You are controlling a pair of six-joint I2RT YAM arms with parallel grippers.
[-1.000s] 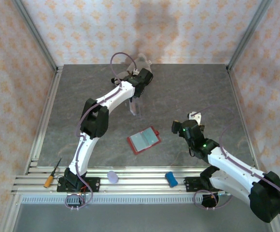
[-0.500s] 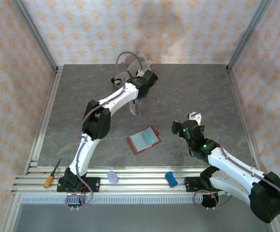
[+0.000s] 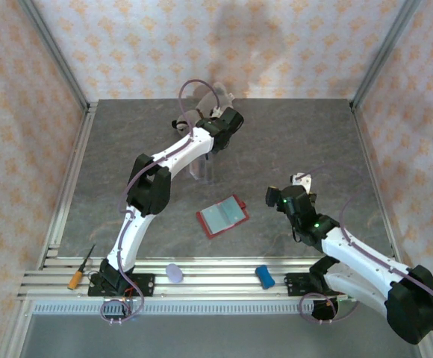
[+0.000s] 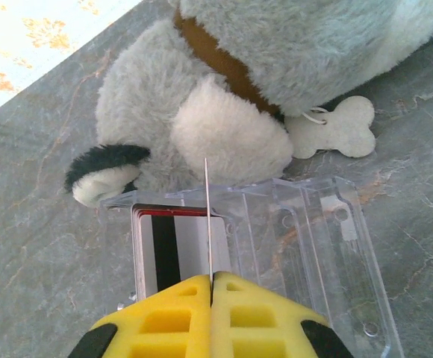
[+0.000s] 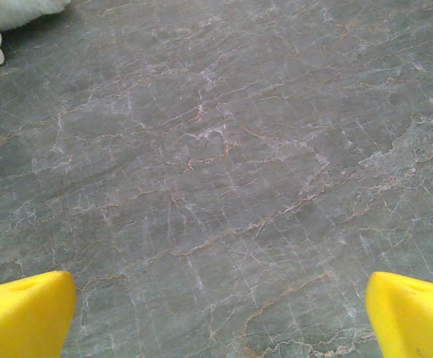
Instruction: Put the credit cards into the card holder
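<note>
Evidently the left jaws pinch one credit card (image 4: 207,216) by its edge, upright so it can lift free of the clear case (image 4: 306,239). The card holder (image 3: 222,216) lies open at 5 o'clock from that case, pockets up; right jaws stand wide.

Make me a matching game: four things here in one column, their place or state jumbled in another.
1 left gripper
2 right gripper
3 card holder
4 clear case

a lying open in the middle
b shut on a credit card
c beside the plush toy
d open over bare table

Pairs: 1-b, 2-d, 3-a, 4-c
</note>
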